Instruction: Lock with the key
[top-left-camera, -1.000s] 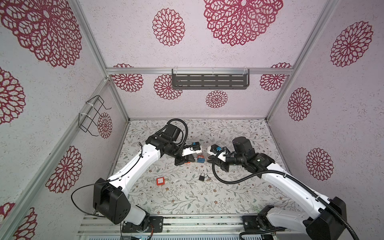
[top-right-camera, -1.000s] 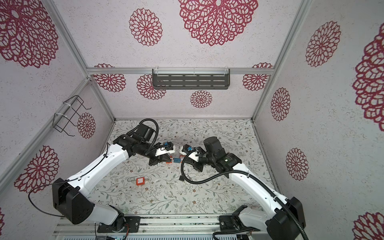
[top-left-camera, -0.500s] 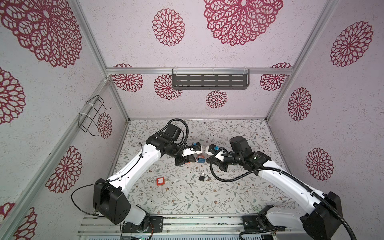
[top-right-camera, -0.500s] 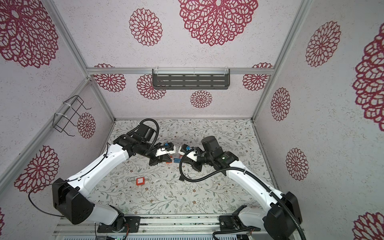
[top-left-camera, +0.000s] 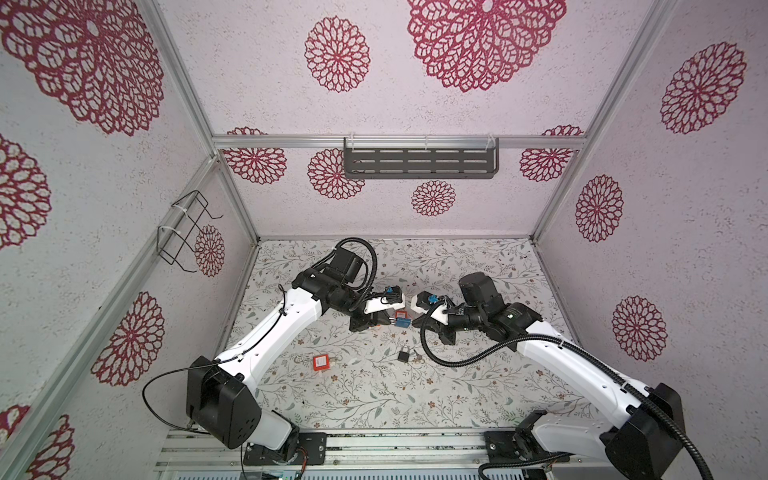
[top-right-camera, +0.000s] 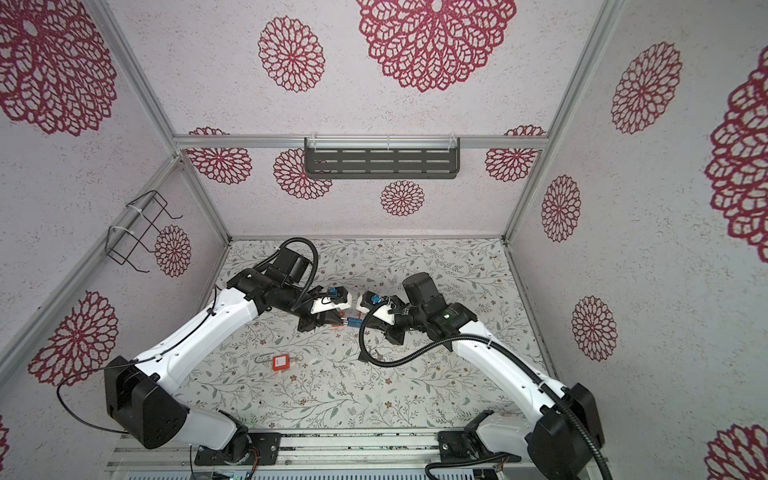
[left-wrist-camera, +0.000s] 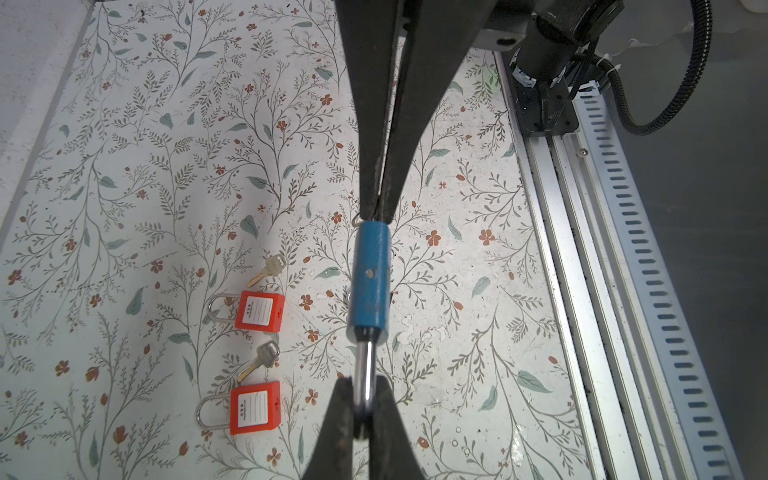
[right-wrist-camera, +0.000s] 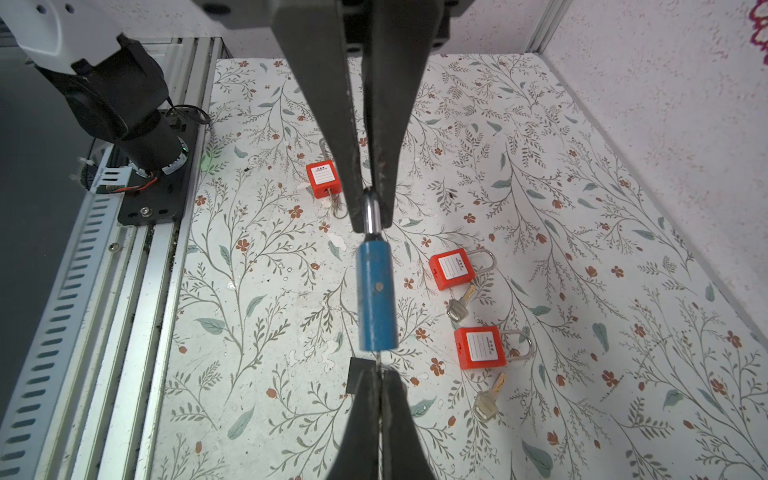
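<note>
A blue padlock (top-left-camera: 402, 323) (top-right-camera: 353, 322) hangs above the floral table between my two grippers. My left gripper (left-wrist-camera: 362, 387) (top-left-camera: 386, 322) is shut on its silver shackle (left-wrist-camera: 365, 365). My right gripper (right-wrist-camera: 380, 374) (top-left-camera: 417, 324) is shut on the key (right-wrist-camera: 376, 359), a thin metal blade that enters the padlock's bottom end (right-wrist-camera: 377, 347). In the right wrist view the blue padlock (right-wrist-camera: 376, 297) runs straight from the left fingers (right-wrist-camera: 353, 208) to mine. The key's head is hidden between the right fingers.
On the table lie red padlocks (right-wrist-camera: 453, 269) (right-wrist-camera: 480, 347) (right-wrist-camera: 323, 178), each with a loose key (right-wrist-camera: 457, 308) (right-wrist-camera: 487, 402) beside or in it. A small black padlock (top-left-camera: 404, 355) sits below the grippers. An aluminium rail (left-wrist-camera: 582, 249) runs along the table's front edge.
My right gripper has slid left up to the blue padlock's bottom end and closed on the key. The left gripper has kept its hold on the shackle.
</note>
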